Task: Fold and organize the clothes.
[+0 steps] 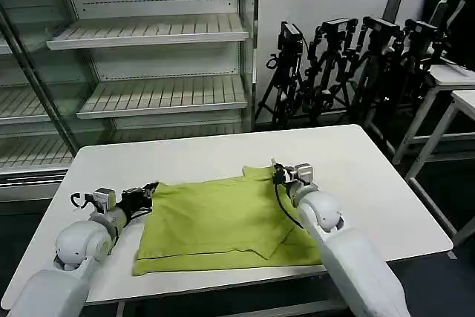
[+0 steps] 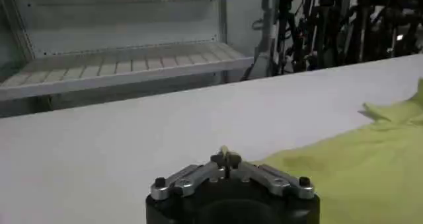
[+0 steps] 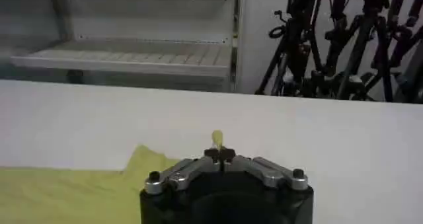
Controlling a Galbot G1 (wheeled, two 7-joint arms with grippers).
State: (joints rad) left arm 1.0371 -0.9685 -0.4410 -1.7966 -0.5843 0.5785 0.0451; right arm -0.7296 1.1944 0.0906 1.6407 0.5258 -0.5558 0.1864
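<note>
One garment: lime T-shirt (image 1: 223, 220), thin fabric, lying partly folded on the white table (image 1: 371, 176), its near edge close to the table's front edge. A diagonal fold crosses its right half.

Two grippers, both raised above the table:
- Left gripper (image 1: 146, 194), at the shirt's left far corner. Jaws drawn together; a small pale-yellow bit shows between the tips in the left wrist view (image 2: 227, 158), judged to be a pinch of cloth.
- Right gripper (image 1: 280, 174), at the shirt's right far corner. Jaws likewise closed, a sliver of yellow fabric standing up between the tips (image 3: 217, 149).

Surroundings: shelving (image 1: 156, 35) behind the table; tripods (image 1: 349, 64) to the right rear.

Risks, judged:
- Both holds take very little cloth; thin fabric may slip out while lifted.
- Uneven pull from the two arms would skew the fold or drag the existing layers apart.
- Drawing the shirt toward the robot could carry its near hem over the table's front edge.
</note>
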